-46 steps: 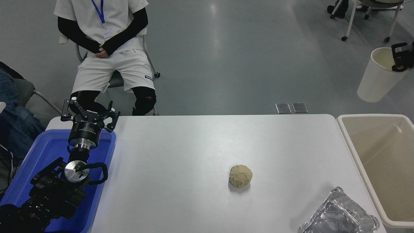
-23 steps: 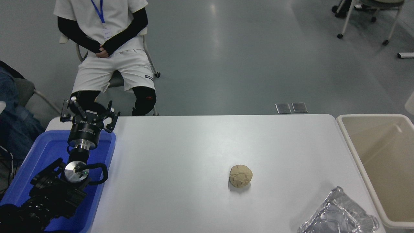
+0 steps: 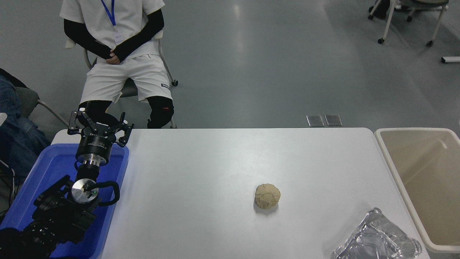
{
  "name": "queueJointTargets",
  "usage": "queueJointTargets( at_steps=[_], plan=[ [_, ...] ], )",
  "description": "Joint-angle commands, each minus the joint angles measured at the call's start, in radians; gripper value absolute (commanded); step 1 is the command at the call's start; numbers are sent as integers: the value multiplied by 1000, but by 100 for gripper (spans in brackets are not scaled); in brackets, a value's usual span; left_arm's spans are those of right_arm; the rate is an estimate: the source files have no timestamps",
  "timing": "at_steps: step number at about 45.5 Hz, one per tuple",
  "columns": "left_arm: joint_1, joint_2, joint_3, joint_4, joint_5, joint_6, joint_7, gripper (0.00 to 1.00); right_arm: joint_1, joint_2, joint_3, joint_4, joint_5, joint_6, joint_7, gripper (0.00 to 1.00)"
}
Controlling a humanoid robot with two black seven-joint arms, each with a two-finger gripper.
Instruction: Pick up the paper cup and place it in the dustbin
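1. Grey floor runs behind the white table [image 3: 215,162] in the head view, with a seated person [image 3: 115,54] at upper left and a dustbin [image 3: 386,151] at the right edge.
2. No paper cup and no right arm show anywhere in frame, so I cannot tell how that pincer stands; the visible part of the bin looks bare.
3. I'd judge the release belongs well over the bin's mouth, clear of its rim.
4. The left gripper [image 3: 99,124] sits parked, fingers spread, over a blue tray [image 3: 46,172] at lower left.
5. A tan paper ball [image 3: 267,195] and crumpled foil [image 3: 377,239] lie near the bin, neither blocking it.

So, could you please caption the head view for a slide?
Left claw parked over blue tray; paper ball and foil on table, beige dustbin alongside.
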Motion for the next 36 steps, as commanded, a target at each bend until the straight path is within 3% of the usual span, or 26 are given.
queueJointTargets(
  at_steps=[1,12,30,36],
  plan=[
    [0,0,0,0,1,0,0,99,-262,10,175,-111,4,-78,2,0],
    [0,0,0,0,1,0,0,99,-509,90,336,-195,76,-297,2,0],
    [0,0,0,0,1,0,0,99,-792,277,341,-301,233,-644,0,0],
    [0,0,0,0,1,0,0,99,-830,322,341,-304,279,-696,0,0]
  ],
)
